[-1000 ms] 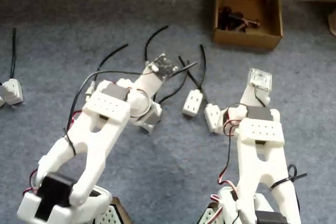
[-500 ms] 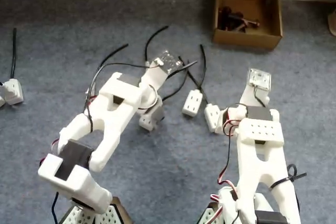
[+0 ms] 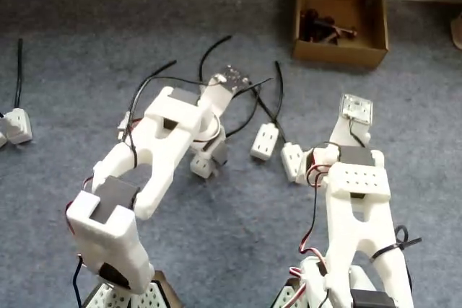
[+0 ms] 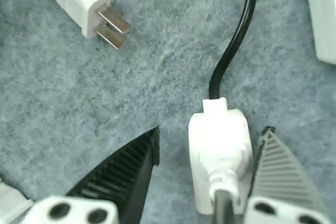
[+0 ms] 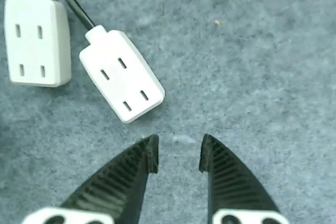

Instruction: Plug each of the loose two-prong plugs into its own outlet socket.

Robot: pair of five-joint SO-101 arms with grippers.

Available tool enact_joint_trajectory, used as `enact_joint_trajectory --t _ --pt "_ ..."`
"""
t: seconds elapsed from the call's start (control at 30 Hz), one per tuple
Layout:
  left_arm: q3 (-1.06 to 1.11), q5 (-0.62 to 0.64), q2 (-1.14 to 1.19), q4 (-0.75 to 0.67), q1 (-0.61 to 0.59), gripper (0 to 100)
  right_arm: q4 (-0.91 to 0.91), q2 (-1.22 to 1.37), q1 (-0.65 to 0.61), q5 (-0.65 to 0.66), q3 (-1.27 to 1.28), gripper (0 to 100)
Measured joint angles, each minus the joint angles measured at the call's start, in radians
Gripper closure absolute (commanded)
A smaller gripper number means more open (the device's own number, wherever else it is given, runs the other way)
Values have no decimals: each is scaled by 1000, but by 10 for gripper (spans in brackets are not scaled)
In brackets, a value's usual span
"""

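My left gripper (image 4: pixel 211 129) is open low over the grey carpet. A white outlet block (image 4: pixel 218 166) on a black cord lies between its fingers, close against one finger (image 4: pixel 273 166). A loose white two-prong plug (image 4: pixel 97 17) lies on the carpet beyond it. In the high view this outlet (image 3: pixel 201 166) sits under the left arm's tip. My right gripper (image 5: pixel 177 153) is open with bare carpet between its fingers. Two white outlets lie just ahead of it, the nearer one (image 5: pixel 122 74) tilted, the other (image 5: pixel 37 40) straight; the high view shows the pair (image 3: pixel 292 161) (image 3: pixel 265 141) mid-carpet.
Black cords (image 3: pixel 245 102) tangle behind the outlets. A cardboard box (image 3: pixel 303 48) holding dark parts stands at the back right. Another white outlet (image 3: pixel 17 125) lies at the far left edge. Open carpet lies at the front between the arms.
The left arm has raised its elbow and stretched forward, its gripper coming down a little over the outlet. The right arm has not moved.
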Motion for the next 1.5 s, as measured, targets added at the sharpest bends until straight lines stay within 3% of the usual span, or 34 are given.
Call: enact_joint_trajectory --t 0.23,0.4,0.73,0.97,1.5 --pt "-64 0 55 104 3 744 0 0 0 0 0 863" --pt "-66 3 55 115 6 803 0 0 0 0 0 863" --pt "-66 2 55 115 9 812 0 0 0 0 0 863" --pt "-66 2 55 115 9 998 -3 0 0 0 0 863" --pt "-120 0 57 146 -25 996 -3 0 0 0 0 863"
